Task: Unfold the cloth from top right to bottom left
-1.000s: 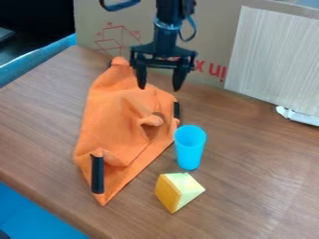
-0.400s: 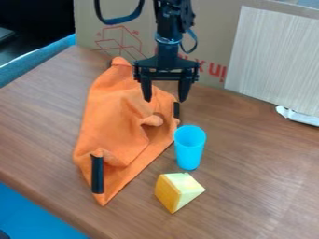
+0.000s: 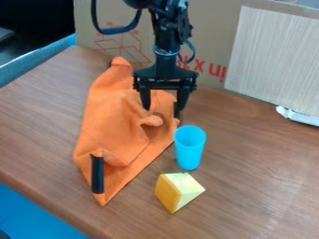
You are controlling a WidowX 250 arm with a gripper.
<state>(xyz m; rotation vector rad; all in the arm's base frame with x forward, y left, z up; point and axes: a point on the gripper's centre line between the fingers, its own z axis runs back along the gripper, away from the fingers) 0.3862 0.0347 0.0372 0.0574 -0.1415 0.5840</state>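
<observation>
My black gripper (image 3: 163, 111) hangs over the upper right part of the orange cloth, its two fingers apart with nothing gripped between them. Rumpled and partly folded, the orange cloth (image 3: 112, 121) lies on the left half of the table, narrowing to a point at its top and another at its bottom. A raised fold of cloth stands just below the fingers. Black strips show at the cloth's lower left and right edge, the right one partly behind a finger. Whether the fingertips touch the cloth I cannot tell.
A blue cup (image 3: 189, 148) stands close to the cloth's right edge, with a yellow wedge block (image 3: 178, 191) below it. Behind the wooden table (image 3: 261, 158) are a cardboard panel (image 3: 218, 28) and a pale ridged board (image 3: 277, 60) at the right.
The gripper has come down over the cloth's upper right fold, staying open. Cloth, cup and block have not moved.
</observation>
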